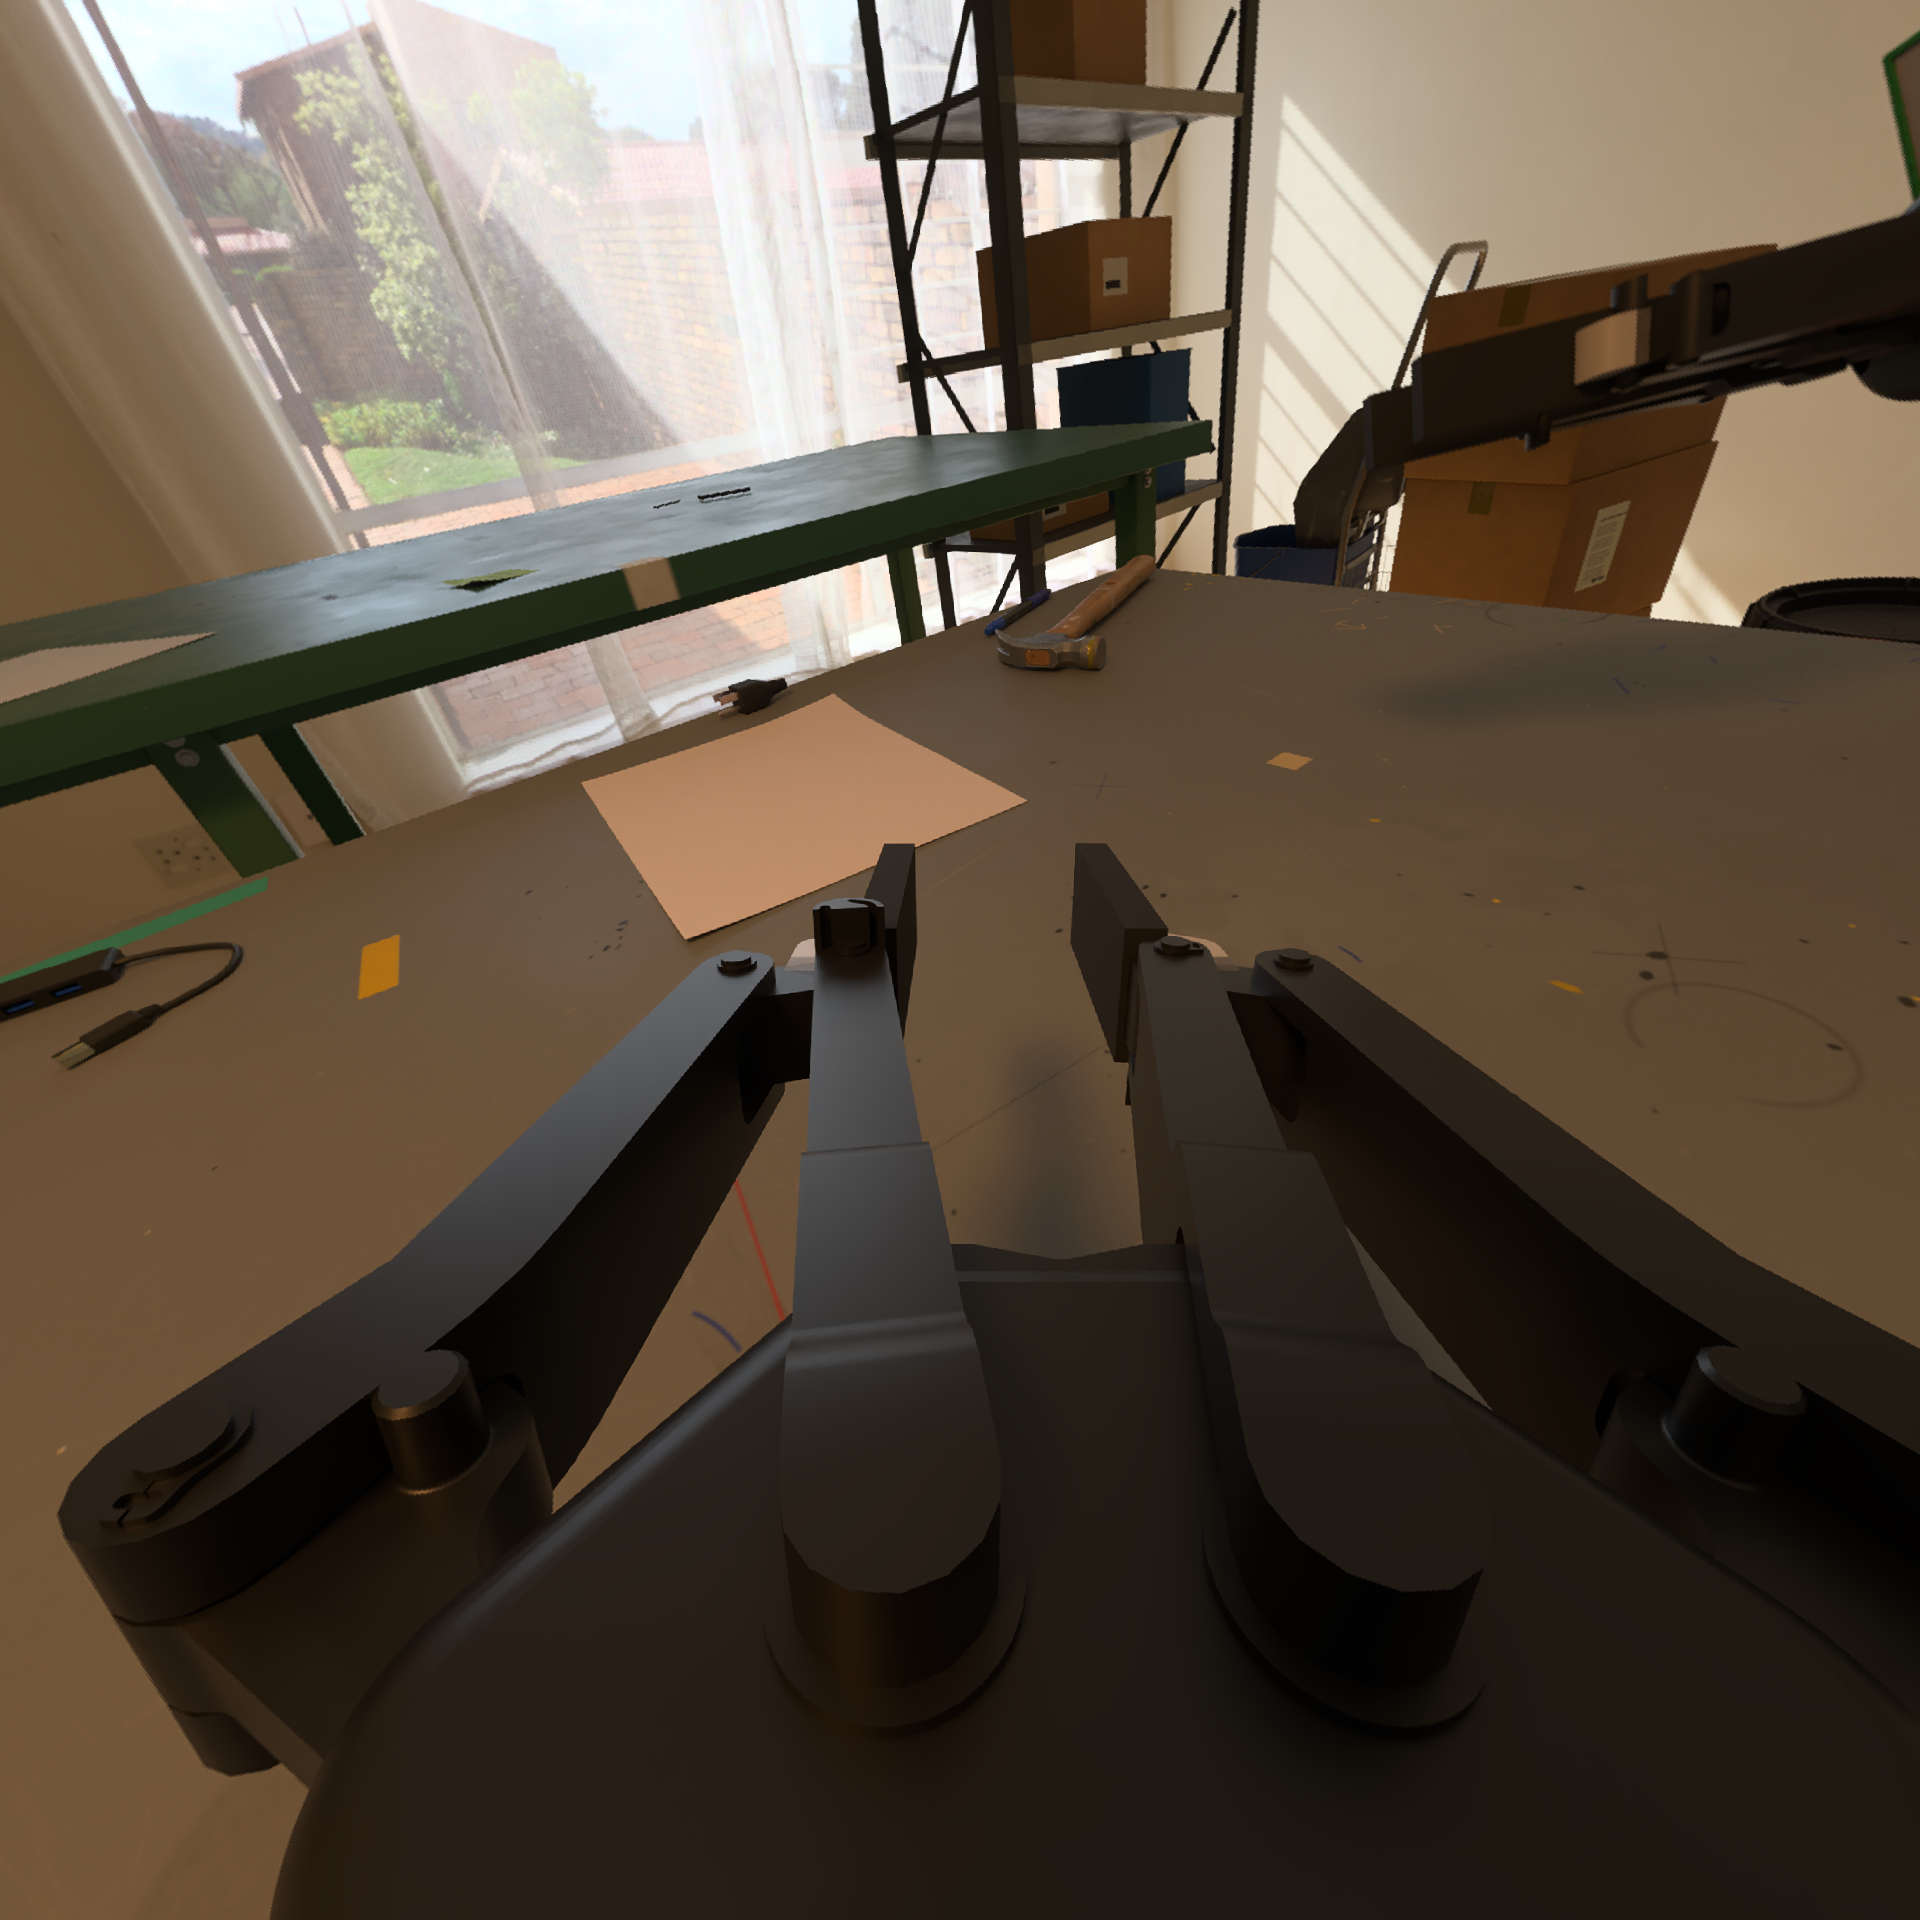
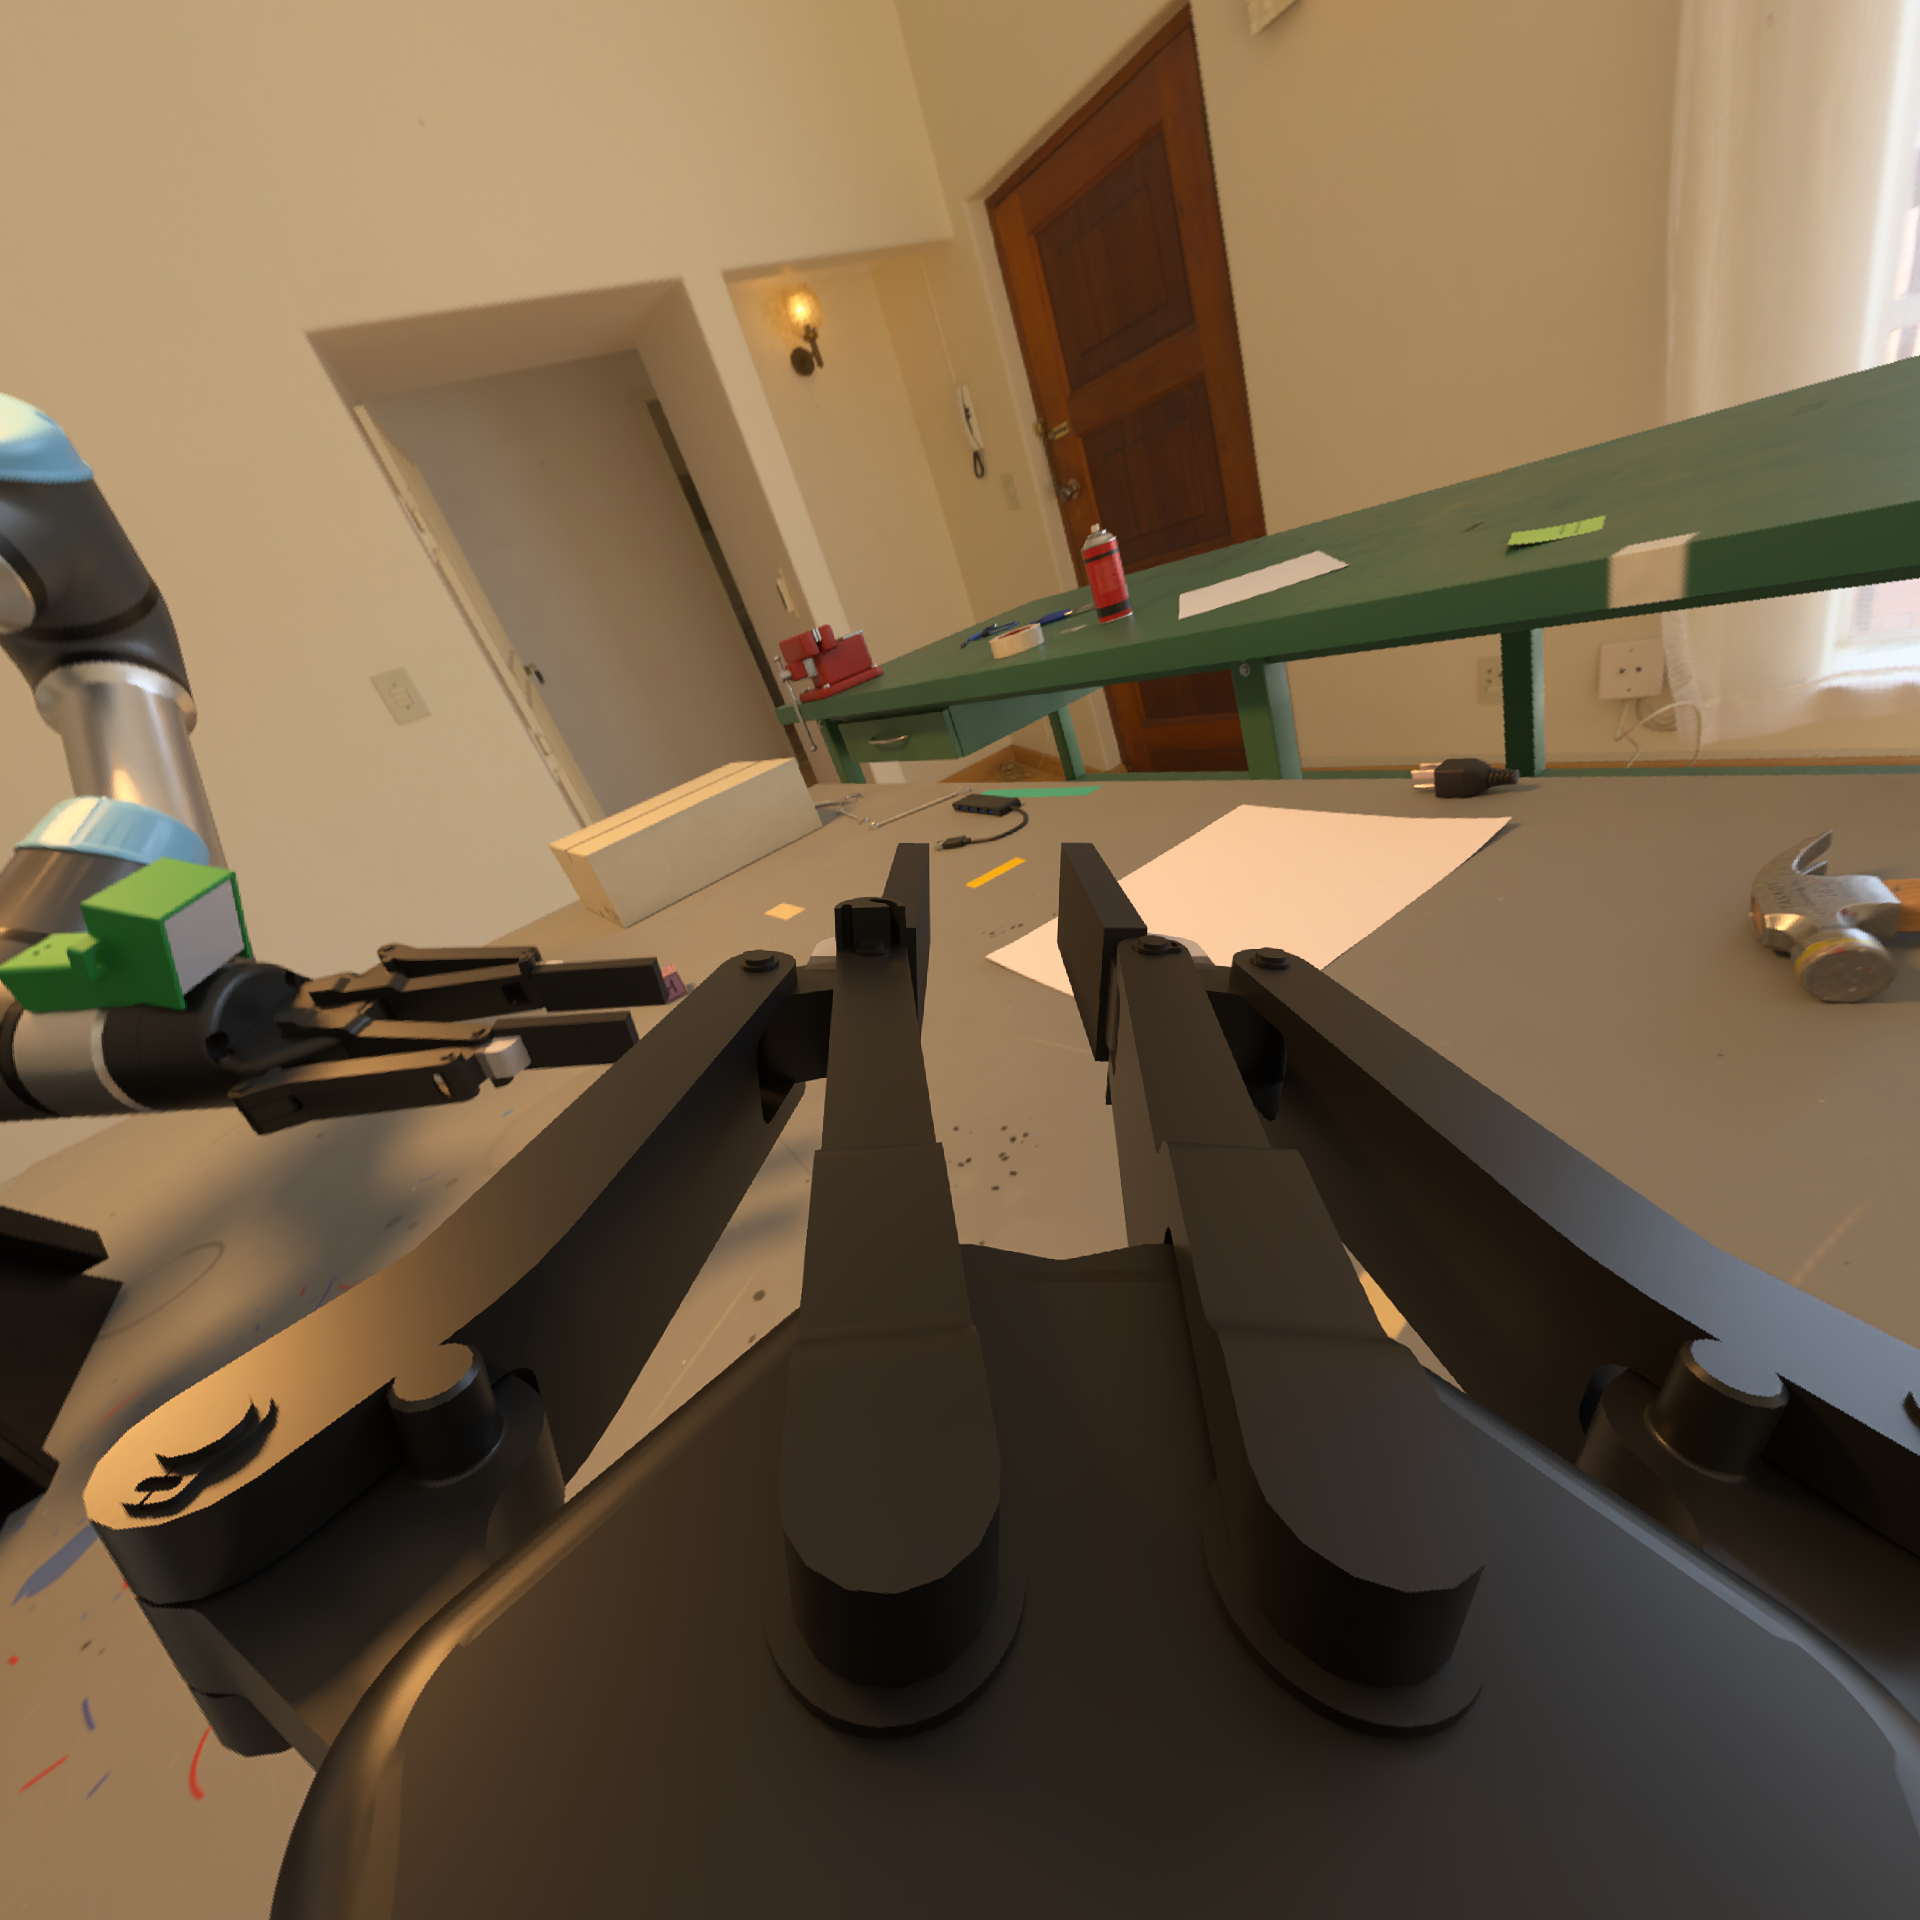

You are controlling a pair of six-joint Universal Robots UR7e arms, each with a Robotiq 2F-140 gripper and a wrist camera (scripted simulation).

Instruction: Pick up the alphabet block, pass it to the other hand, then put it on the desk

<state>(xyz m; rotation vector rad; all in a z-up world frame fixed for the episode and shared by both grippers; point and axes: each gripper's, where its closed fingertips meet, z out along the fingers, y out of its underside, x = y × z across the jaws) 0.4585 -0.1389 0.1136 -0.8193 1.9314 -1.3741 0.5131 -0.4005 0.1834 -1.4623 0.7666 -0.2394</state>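
Here both grippers (image 1: 995, 883) (image 2: 992, 883) hover low, fingers parted.

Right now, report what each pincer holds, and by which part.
Nothing is held. The left pincer and right pincer are both open, with nothing between their fingers.

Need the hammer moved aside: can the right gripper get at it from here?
Probably yes. The hammer lies bare on the desk, just right of the open right gripper, with nothing between them; the left gripper is off on the other side.
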